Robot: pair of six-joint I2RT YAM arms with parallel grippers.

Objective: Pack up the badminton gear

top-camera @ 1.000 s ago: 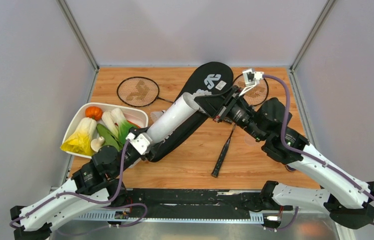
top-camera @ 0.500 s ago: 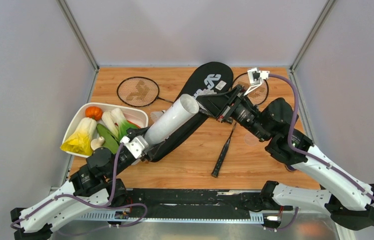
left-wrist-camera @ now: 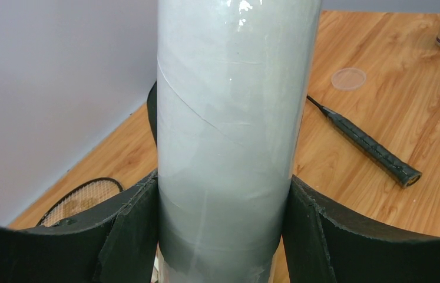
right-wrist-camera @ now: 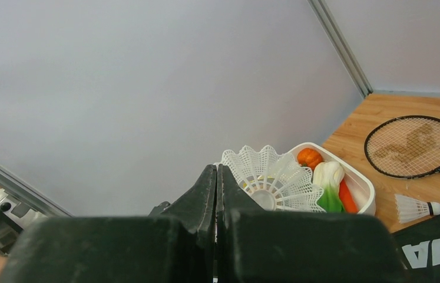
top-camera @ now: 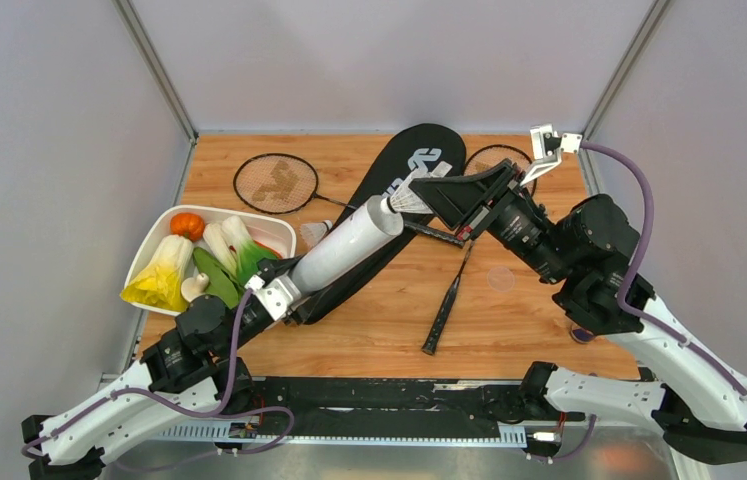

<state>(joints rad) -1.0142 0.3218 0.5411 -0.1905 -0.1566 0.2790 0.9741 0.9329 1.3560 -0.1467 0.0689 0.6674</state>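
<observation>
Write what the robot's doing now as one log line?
left gripper: holding tube, tilted | right gripper: shut on shuttlecock at tube mouth

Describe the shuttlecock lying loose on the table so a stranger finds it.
Find the white tray of toy vegetables at the left. Between its right corner and the black bag lies a small white shuttlecock. Unlike the netted shuttlecock in the right end effector, nothing holds it.

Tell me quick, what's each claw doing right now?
Left claw: partly open, holding the white tube.
Right claw: closed, pinching a shuttlecock.
</observation>
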